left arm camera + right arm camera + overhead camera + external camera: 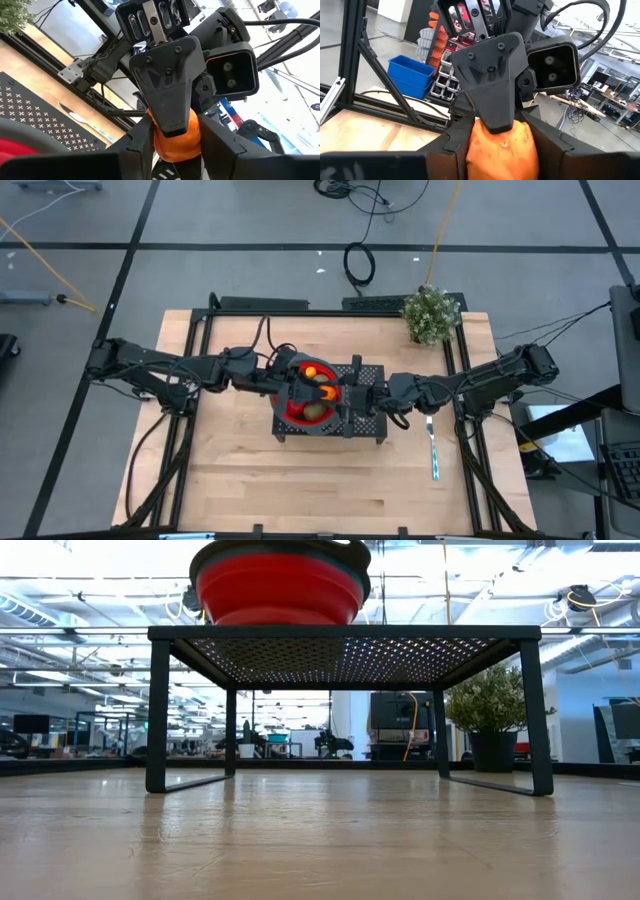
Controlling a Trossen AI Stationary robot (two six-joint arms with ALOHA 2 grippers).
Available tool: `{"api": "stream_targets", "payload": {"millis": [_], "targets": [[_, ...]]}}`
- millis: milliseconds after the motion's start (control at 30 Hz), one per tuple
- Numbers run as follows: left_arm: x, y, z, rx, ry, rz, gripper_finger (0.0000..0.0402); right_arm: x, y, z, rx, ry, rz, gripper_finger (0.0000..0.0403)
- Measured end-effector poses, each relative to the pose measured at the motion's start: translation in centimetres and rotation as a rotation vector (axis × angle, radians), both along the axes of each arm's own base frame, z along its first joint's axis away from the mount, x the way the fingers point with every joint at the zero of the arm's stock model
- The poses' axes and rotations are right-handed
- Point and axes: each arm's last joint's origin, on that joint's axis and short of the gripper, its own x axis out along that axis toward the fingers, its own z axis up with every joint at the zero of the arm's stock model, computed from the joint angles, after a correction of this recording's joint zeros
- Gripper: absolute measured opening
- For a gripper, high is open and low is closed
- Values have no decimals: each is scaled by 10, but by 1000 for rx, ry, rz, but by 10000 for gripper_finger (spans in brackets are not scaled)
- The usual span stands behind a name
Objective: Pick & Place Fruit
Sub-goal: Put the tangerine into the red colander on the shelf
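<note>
Wood table: front half bare, wide room there; black frame rails run along both sides. Black mesh rack at ctr, 1 of it, open space under its legs. Red bowl on rack's left part, 1. Potted plant at back-right corner, 1. Utensil right of rack, 1, clear of both arms. Left gripper & right gripper meet over bowl, both pinching 1 orange fruit from opposite sides. Bowl holds approx 4 more pieces: orange ball, 2 brown ovals, red piece.
</note>
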Motion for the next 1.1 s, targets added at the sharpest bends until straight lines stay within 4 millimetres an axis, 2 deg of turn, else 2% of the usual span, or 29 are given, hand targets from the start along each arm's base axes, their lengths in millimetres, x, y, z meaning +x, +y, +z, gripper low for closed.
{"api": "stream_targets", "payload": {"millis": [167,700,1100], "targets": [[0,0,0,-11,0,-5,113,0,0,0,2,-4,4,158],[0,0,-6,-25,63,1,111,0,1,0,52,-7,8,216],[0,11,-15,-24,153,37,111,-12,25,2,51,9,-40,222]]}}
